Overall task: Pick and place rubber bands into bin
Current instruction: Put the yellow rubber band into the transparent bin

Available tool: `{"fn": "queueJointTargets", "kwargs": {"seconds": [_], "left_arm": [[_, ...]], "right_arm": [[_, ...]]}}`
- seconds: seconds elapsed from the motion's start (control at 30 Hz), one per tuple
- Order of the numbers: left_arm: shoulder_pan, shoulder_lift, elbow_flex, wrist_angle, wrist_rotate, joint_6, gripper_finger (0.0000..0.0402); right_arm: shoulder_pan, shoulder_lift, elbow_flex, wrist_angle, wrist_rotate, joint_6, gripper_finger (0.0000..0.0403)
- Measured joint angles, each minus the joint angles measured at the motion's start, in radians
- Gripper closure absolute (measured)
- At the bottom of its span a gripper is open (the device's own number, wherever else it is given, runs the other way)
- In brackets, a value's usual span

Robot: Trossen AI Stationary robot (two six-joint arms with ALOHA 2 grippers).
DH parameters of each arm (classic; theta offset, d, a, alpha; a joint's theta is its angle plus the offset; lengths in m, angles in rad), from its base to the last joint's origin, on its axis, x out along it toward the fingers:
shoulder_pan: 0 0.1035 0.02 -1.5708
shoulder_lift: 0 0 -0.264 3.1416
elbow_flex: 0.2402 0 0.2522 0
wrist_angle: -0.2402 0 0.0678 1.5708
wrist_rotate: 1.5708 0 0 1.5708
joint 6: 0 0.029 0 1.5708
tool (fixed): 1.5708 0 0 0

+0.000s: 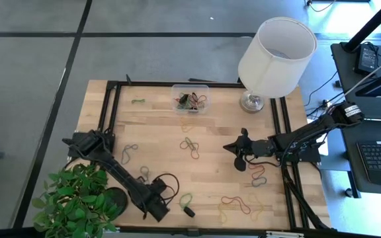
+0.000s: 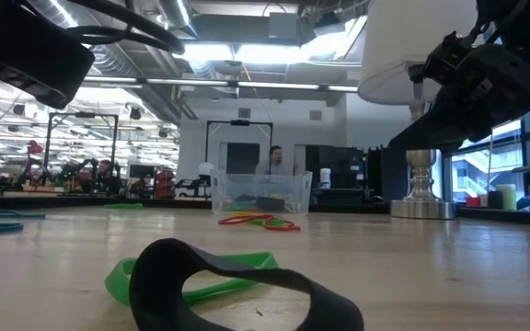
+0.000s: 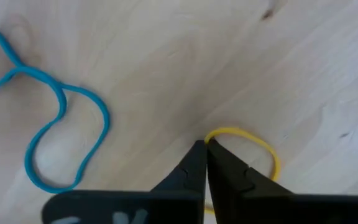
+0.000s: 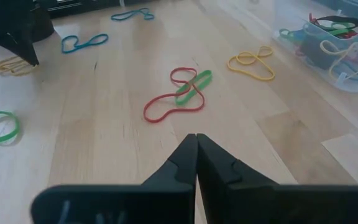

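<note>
Many rubber bands lie loose on the wooden table (image 1: 157, 119). My left gripper (image 3: 205, 146) stands near the front edge (image 1: 156, 201), pointing down, shut on a yellow rubber band (image 3: 263, 149). A blue band (image 3: 61, 143) lies flat beside it. My right gripper (image 4: 196, 140) hangs shut above the table's right middle (image 1: 235, 151), with nothing between its fingers. The clear bin (image 1: 190, 99) stands at the far middle with several bands inside. A red and a green band (image 4: 179, 93) lie crossed ahead of the right gripper. My left gripper pinches one end of the yellow band's loop (image 3: 215, 133) between its two fingertips. The fingers come from above, pointing down. The rest of the loop (image 3: 273, 163) lies slack on the table beside the fingers.
A white lamp (image 1: 276, 49) stands at the far right, next to the bin. A potted plant (image 1: 75, 201) fills the near left corner. A green band (image 2: 191, 276) and a wide black loop (image 2: 237, 285) lie at the front edge. More bands (image 1: 240, 206) lie at the near right.
</note>
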State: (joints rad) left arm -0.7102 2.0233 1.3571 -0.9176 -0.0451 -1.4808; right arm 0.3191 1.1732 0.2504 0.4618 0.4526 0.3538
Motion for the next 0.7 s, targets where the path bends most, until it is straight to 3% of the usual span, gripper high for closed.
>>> {"fn": "queueJointTargets", "kwargs": {"seconds": [0.17, 0.37, 0.7], "left_arm": [[0.025, -0.032, 0.052, -0.116, 0.001, 0.079, 0.04], [0.091, -0.126, 0.135, -0.28, -0.118, 0.23, 0.04], [0.334, -0.214, 0.284, -0.534, -0.241, 0.583, 0.04]], "right_arm": [[0.0, 0.0, 0.0, 0.0, 0.0, 0.0, 0.0391], [0.0, 0.0, 0.0, 0.006, 0.0, -0.001, 0.0391], [-0.001, 0.0, 0.0, 0.016, 0.0, -0.026, 0.0391]]}}
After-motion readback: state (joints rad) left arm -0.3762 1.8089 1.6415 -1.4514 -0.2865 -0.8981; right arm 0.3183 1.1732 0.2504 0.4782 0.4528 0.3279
